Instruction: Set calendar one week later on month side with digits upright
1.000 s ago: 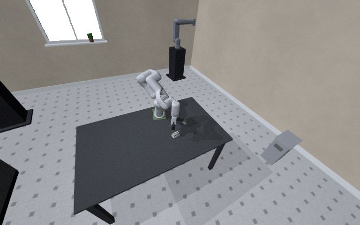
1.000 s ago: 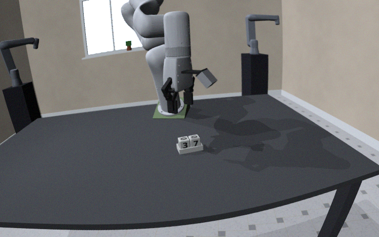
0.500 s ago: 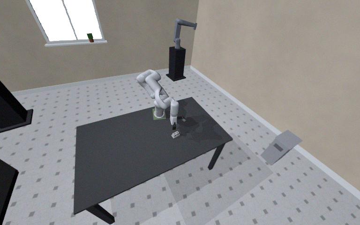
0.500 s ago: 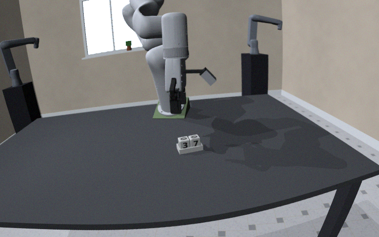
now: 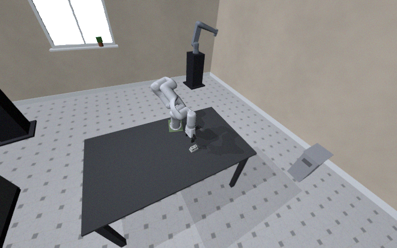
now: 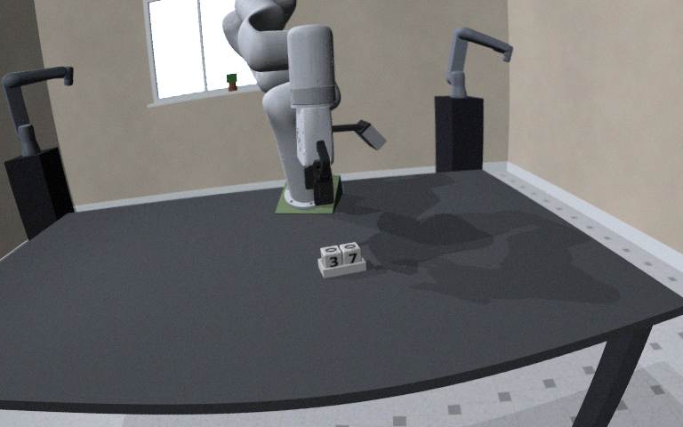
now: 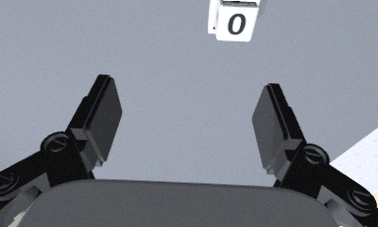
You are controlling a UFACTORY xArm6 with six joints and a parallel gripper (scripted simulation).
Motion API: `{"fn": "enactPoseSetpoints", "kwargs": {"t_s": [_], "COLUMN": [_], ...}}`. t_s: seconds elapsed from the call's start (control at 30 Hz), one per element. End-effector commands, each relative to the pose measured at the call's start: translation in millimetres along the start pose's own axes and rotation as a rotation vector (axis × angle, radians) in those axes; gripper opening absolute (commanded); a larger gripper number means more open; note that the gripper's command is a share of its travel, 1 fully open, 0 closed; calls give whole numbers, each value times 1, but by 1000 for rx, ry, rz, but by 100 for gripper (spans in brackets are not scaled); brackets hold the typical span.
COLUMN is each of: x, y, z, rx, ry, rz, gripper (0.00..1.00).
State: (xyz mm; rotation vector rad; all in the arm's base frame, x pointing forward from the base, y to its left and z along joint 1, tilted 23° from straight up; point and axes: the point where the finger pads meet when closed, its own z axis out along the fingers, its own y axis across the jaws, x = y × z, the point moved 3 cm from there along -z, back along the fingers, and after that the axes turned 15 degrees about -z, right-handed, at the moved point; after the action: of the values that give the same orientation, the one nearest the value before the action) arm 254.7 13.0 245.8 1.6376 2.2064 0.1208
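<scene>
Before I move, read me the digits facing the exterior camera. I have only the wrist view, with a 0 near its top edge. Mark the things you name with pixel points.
Observer: In the exterior view, the cubes [image 5: 192, 148] [image 6: 331, 260] [image 7: 235, 24] show an upright 3 on the left and an upright 7 on the right.

Operator: Copy. Now tell me what those cubes are sitting in; my view doesn't make that out.

Observer: Both stand side by side in one low white tray [image 5: 194, 151] [image 6: 342, 269], which rests flat on the dark table [image 5: 139, 172] [image 6: 176, 317] [image 7: 186, 71].
</scene>
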Motion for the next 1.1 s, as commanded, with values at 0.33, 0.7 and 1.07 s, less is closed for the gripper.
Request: {"fn": "enactPoseSetpoints", "kwargs": {"t_s": [0.33,0.7,1.07], "x": [-3,-4,-5], "y": [-9,-16,-20], "z": [2,5,7], "rx": [-11,-14,-16], "ry": [17,16,14], "rz": [-427,-696,-898], "gripper": [100,100,100]}}
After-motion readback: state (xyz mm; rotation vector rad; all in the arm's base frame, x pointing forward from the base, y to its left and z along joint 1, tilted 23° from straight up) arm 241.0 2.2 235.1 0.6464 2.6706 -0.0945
